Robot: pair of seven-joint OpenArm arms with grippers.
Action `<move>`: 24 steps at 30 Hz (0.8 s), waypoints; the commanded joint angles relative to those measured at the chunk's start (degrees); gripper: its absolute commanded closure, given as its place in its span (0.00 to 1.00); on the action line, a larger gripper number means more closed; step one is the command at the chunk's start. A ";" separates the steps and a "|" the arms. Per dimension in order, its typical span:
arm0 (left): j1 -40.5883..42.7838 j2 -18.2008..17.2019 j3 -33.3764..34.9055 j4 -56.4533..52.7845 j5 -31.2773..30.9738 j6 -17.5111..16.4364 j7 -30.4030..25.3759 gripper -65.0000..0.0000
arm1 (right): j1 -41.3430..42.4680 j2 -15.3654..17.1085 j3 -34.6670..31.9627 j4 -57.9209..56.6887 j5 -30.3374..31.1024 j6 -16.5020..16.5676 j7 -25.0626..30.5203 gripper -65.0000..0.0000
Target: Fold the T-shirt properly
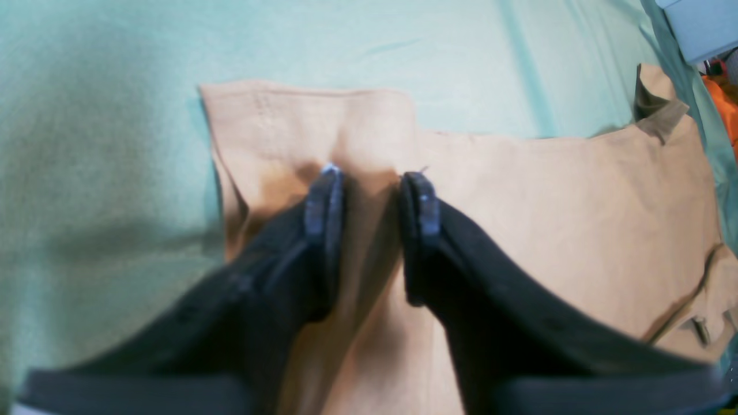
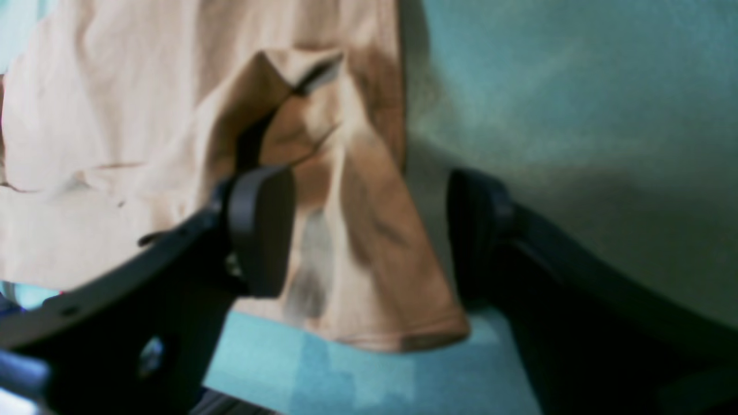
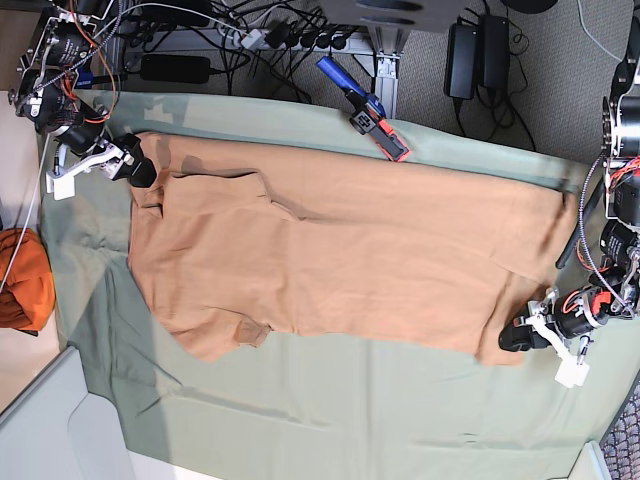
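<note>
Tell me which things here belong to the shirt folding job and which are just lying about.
Part of the job:
- T-shirt
- left end effector
- right end effector

Lying about:
- green cloth
- orange bundle
- blue-handled tool

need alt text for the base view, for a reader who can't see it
A tan T-shirt lies spread on a green cloth, with a robot end effector at each end: the left end effector at the right edge, the right end effector at the upper left corner.
</note>
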 commanded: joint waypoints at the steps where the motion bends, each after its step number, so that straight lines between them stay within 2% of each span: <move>1: -1.70 -0.63 -0.22 0.85 -1.14 -0.56 -0.85 0.84 | -0.04 1.11 0.37 0.17 -1.92 5.64 -0.76 0.33; 5: -1.97 -0.70 -0.24 0.92 -1.11 -0.56 -1.68 1.00 | -0.04 1.11 0.37 0.17 -1.92 5.64 -0.57 0.33; 13: -2.19 -2.54 -0.44 7.04 -1.18 -0.56 -1.18 1.00 | 1.05 1.11 0.37 0.28 -1.95 5.64 -0.35 0.33; 17: -2.16 -2.54 -0.44 9.73 -1.18 -0.56 1.36 1.00 | 1.92 1.11 0.37 0.28 -1.97 5.64 -0.37 0.33; 21: -1.66 -2.54 -0.44 9.75 -0.96 -0.56 1.38 1.00 | 2.01 1.11 0.37 0.28 -1.99 5.64 -0.33 0.33; 22: -1.53 -2.54 -0.44 9.75 -0.81 -0.56 1.33 0.96 | 2.01 1.11 0.37 0.28 -1.99 5.64 -0.33 0.33; 24: -1.38 -2.56 -0.44 9.75 -0.48 -0.56 1.29 0.80 | 2.01 1.11 0.37 0.28 -2.03 5.64 -0.33 0.33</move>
